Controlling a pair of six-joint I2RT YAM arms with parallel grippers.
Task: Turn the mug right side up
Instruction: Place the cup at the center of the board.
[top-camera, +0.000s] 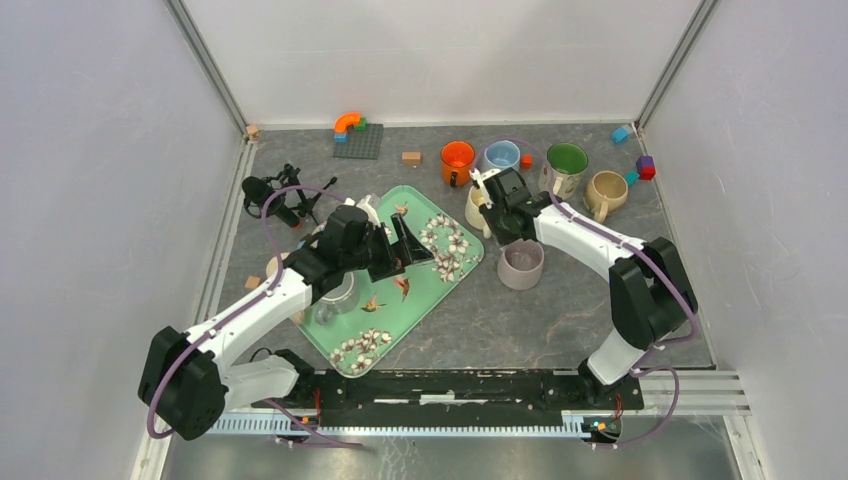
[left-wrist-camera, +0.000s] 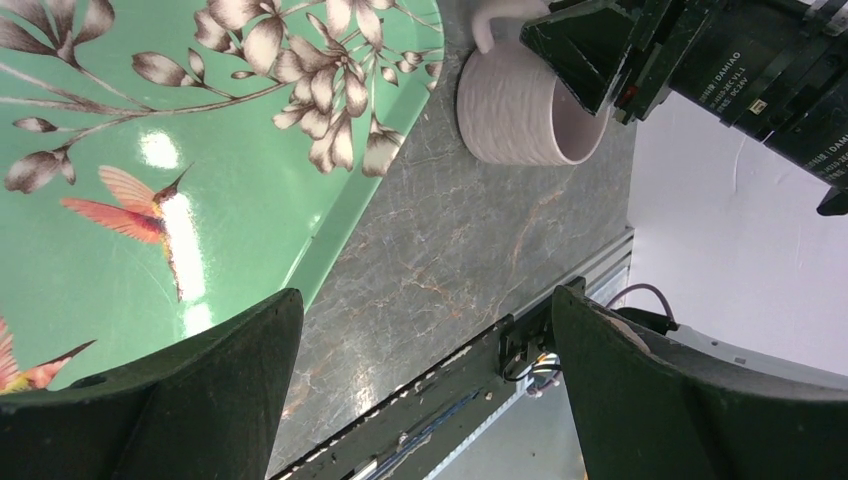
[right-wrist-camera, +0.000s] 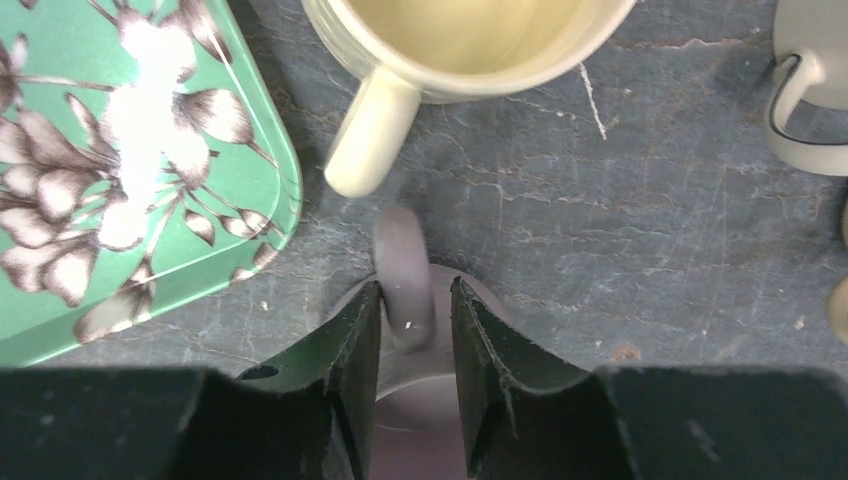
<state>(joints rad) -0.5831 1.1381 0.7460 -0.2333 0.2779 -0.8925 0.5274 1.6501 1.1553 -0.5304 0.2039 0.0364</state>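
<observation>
Right gripper (right-wrist-camera: 415, 297), right wrist view: the two dark fingers are drawn in to a narrow gap and stand loosely around the handle of the lilac mug (right-wrist-camera: 404, 262). The handle is slightly blurred. The rest of the mug lies below the fingers at the bottom of the view.

In the top view the right gripper (top-camera: 511, 238) sits over the rear edge of the mug (top-camera: 521, 266). The mug stands on the grey table (top-camera: 570, 315) just off the right edge of the green tray (top-camera: 405, 312). Its long axis is vertical, its mouth faces up and its base rests on the table. The handle points away from the arm bases, toward the cream mug (top-camera: 477, 209). In the right wrist view the cream mug's (right-wrist-camera: 470, 40) own handle points back at the lilac one, close to it but apart.

Left gripper (left-wrist-camera: 428, 296), left wrist view: fingers spread wide with nothing between them, seen against the table (left-wrist-camera: 450, 240) beside the tray (left-wrist-camera: 250, 210). The mug (left-wrist-camera: 515, 115) lies beyond. In the top view the left gripper (top-camera: 410, 246) hangs above the tray.
</observation>
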